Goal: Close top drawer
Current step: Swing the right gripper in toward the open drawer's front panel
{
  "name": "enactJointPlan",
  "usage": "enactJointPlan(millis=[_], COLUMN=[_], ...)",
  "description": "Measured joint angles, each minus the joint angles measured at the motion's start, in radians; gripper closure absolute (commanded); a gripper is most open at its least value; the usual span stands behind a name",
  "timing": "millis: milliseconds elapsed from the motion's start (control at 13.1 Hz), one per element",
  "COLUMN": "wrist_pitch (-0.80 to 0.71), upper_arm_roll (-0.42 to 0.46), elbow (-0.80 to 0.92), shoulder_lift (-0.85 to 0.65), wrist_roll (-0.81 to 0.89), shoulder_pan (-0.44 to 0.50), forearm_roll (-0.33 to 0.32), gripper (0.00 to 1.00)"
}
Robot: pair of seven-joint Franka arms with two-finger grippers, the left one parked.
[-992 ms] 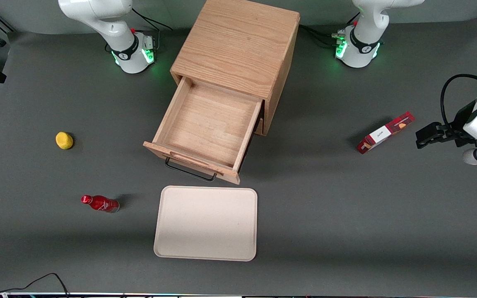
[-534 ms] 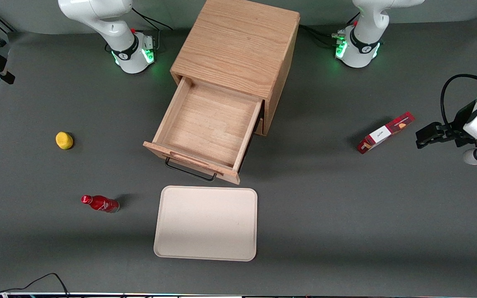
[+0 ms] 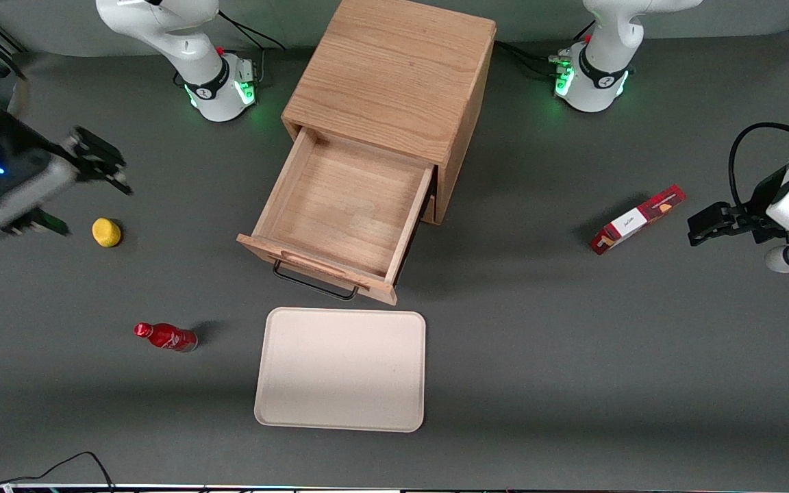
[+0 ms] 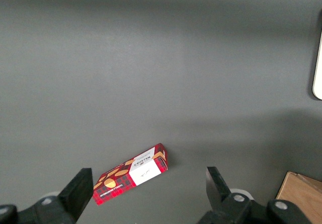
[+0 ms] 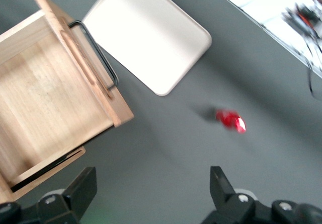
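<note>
Top drawer (image 3: 343, 209): we see it pulled far out of the light oak cabinet (image 3: 394, 75), its wooden box bare inside; its front faces the front camera at a slight angle.
Handle (image 3: 314, 284): a black metal bar on the drawer front, under a raised wooden strip (image 3: 319, 263); nothing touches it.
Claw (image 3: 79, 188): we find it well apart from the drawer, toward the working arm's end of the table, above the table (image 3: 538, 342) and just beside the lemon; it is blurred in the front view.
Claw state: its fingers (image 5: 83, 186) stand wide apart in the right wrist view — we see nothing between them but grey table.
Right wrist view: it looks down on the drawer's front corner, the handle, the tray and the red bottle.
Tray (image 3: 341, 370): a beige rectangular tray, flat on the table, just in front of the drawer and nearer to the front camera; it does not touch the drawer.
Red bottle (image 3: 165, 337): it stands upright, beside the tray, toward the working arm's end.
Lemon (image 3: 106, 232): a small yellow fruit on the table — farther from the front camera than the bottle.
Cracker box (image 3: 636, 219): red with a white label, lying flat toward the parked arm's end of the table, well apart from the cabinet.
</note>
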Motion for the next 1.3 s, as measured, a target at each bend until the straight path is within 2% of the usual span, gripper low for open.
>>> enactJointPlan(millis=[229, 458, 763, 1297], wrist_pitch=[0.076, 0.09, 0.136, 0.184], upper_arm_roll=[0.042, 0.119, 0.124, 0.134], elbow=[0.04, 0.042, 0.04, 0.038], shoulder_lift=[0.114, 0.168, 0.265, 0.43], wrist_roll=[-0.095, -0.105, -0.137, -0.154], shoulder_pan=[0.041, 0.042, 0.028, 0.028], forearm_roll=[0.0, 0.002, 0.059, 0.091], gripper=[0.0, 0.0, 0.0, 0.0])
